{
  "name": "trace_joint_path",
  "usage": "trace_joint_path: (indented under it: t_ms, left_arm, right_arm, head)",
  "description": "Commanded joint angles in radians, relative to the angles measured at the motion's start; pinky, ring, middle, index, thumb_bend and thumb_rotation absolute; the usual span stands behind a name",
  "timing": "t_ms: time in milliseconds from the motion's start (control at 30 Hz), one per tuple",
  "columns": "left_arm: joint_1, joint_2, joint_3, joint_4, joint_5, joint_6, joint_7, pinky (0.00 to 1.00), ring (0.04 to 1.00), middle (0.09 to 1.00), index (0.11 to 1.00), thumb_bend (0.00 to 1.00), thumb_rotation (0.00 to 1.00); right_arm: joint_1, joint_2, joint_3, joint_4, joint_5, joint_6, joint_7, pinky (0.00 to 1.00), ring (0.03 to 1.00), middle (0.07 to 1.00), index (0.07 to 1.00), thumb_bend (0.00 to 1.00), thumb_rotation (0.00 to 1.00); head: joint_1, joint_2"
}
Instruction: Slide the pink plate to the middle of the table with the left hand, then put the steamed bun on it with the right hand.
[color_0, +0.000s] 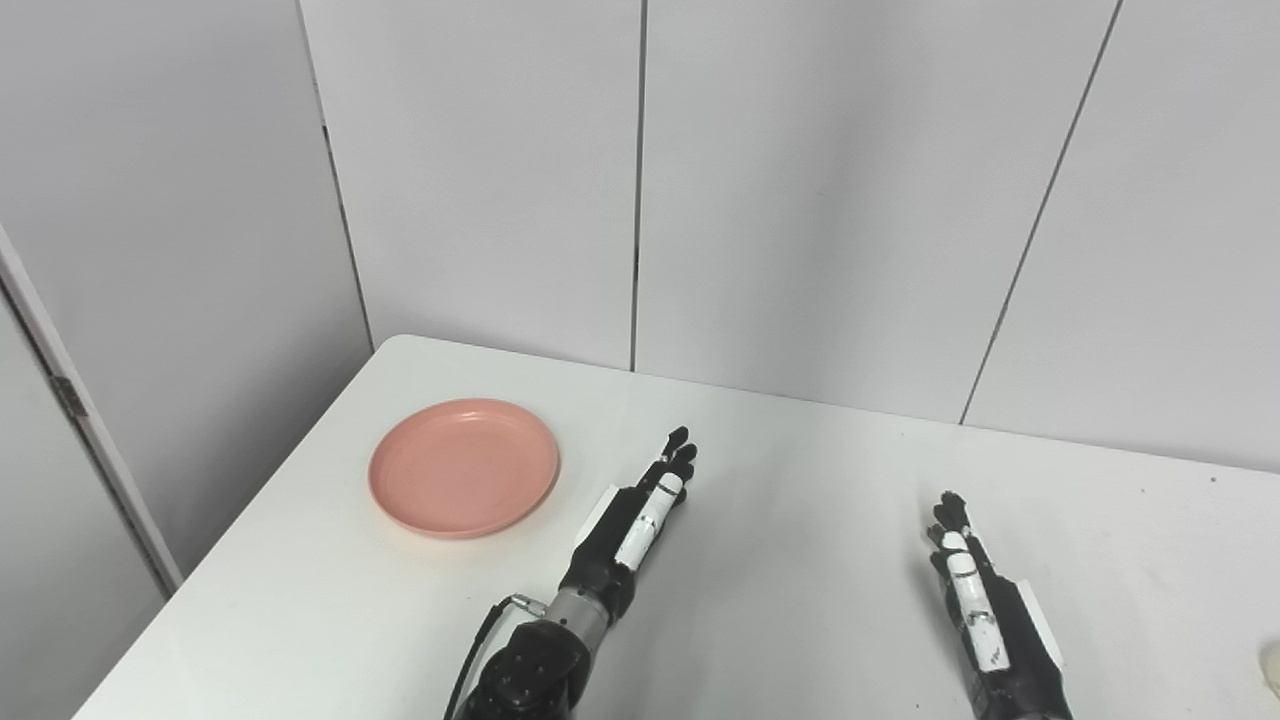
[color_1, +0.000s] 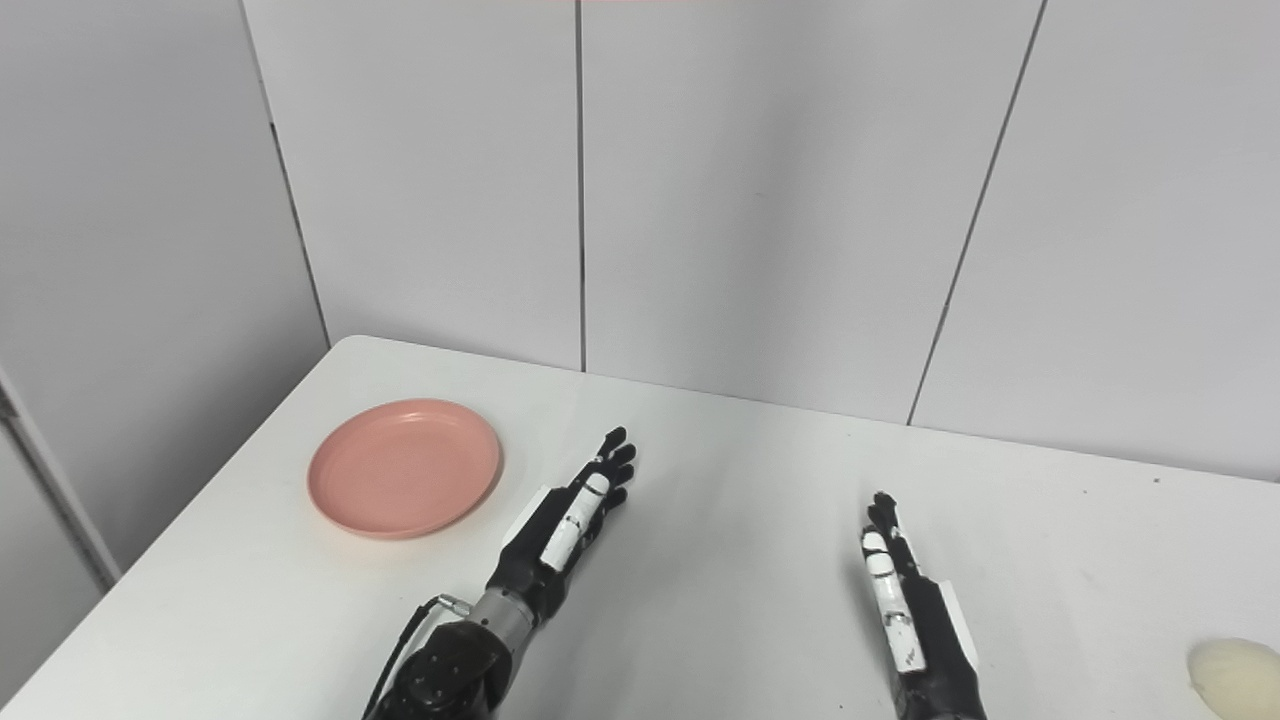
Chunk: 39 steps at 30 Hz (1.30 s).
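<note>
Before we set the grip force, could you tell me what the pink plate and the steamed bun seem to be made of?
The pink plate looks like matte plastic or melamine: even colour, soft sheen, thin raised rim. The steamed bun looks like soft, pale cream dough with a dull, smooth skin, though it could be a replica.

no readable text, labels, numbers

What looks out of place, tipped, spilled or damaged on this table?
Nothing stands out. The round pink plate lies flat and empty near the white table's left side, the pale steamed bun sits whole at the right edge, and both hands, left hand and right hand, hold nothing.
</note>
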<state>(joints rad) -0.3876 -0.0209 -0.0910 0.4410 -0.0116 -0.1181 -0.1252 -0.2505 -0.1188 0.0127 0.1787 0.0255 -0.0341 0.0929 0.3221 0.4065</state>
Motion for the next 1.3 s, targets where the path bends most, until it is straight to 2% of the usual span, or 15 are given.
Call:
trace_joint_path:
  t_ms: [0,133,367,533,700,800,933,1067,1267]
  left_arm:
    - [0.068,-0.029,-0.007,0.060,-0.007,0.029,0.000,1.00,1.000,1.000,1.000,0.47,1.00]
    - [0.069,-0.027,-0.001,0.017,-0.020,0.049,-0.007,1.00,1.000,1.000,1.000,0.49,1.00]
    - [0.068,-0.025,0.021,-0.166,-0.027,0.116,0.008,1.00,1.000,1.000,1.000,0.53,1.00]
    - [0.041,-0.021,0.026,-0.288,-0.009,0.146,0.031,0.99,0.985,0.992,1.000,0.56,1.00]
    - [-0.002,-0.022,0.053,-0.407,-0.040,0.196,0.037,0.97,0.965,0.974,0.992,0.55,1.00]
    - [-0.029,-0.013,0.066,-0.476,-0.050,0.237,0.033,1.00,0.959,0.964,0.983,0.57,1.00]
    - [-0.047,0.002,0.085,-0.540,-0.075,0.259,0.029,1.00,0.955,0.960,0.976,0.57,1.00]
    - [-0.053,0.018,0.133,-0.658,-0.069,0.290,0.074,0.98,0.924,0.936,0.944,0.58,1.00]
    - [-0.056,0.044,0.201,-0.748,-0.083,0.295,0.115,0.98,0.927,0.923,0.928,0.56,1.00]
  right_arm:
    - [0.010,-0.008,-0.011,-0.006,-0.005,0.022,-0.009,1.00,0.997,1.000,1.000,0.11,1.00]
    - [0.010,-0.008,-0.012,-0.006,-0.004,0.024,-0.006,1.00,0.999,1.000,1.000,0.11,1.00]
    - [0.006,-0.008,-0.013,-0.008,-0.003,0.029,-0.004,1.00,1.000,1.000,1.000,0.11,1.00]
    - [-0.002,-0.013,-0.016,0.013,0.002,0.006,0.002,1.00,1.000,1.000,1.000,0.09,1.00]
    - [-0.006,-0.021,-0.023,0.027,0.014,-0.001,0.011,1.00,1.000,1.000,1.000,0.10,1.00]
    - [-0.009,-0.025,-0.028,0.040,0.021,-0.019,0.017,1.00,1.000,1.000,1.000,0.10,1.00]
    - [-0.012,-0.030,-0.032,0.046,0.026,-0.018,0.024,1.00,1.000,1.000,1.000,0.10,1.00]
    - [-0.008,-0.033,-0.035,0.028,0.039,0.002,0.030,1.00,1.000,1.000,1.000,0.12,1.00]
    - [-0.013,-0.041,-0.040,0.040,0.046,-0.010,0.042,1.00,1.000,1.000,1.000,0.10,1.00]
  head:
    - [0.001,0.002]
    - [0.002,0.000]
    - [0.011,0.002]
    - [0.013,-0.005]
    - [0.024,-0.008]
    - [0.030,-0.007]
    - [0.041,-0.006]
    - [0.050,-0.002]
    - [0.064,0.004]
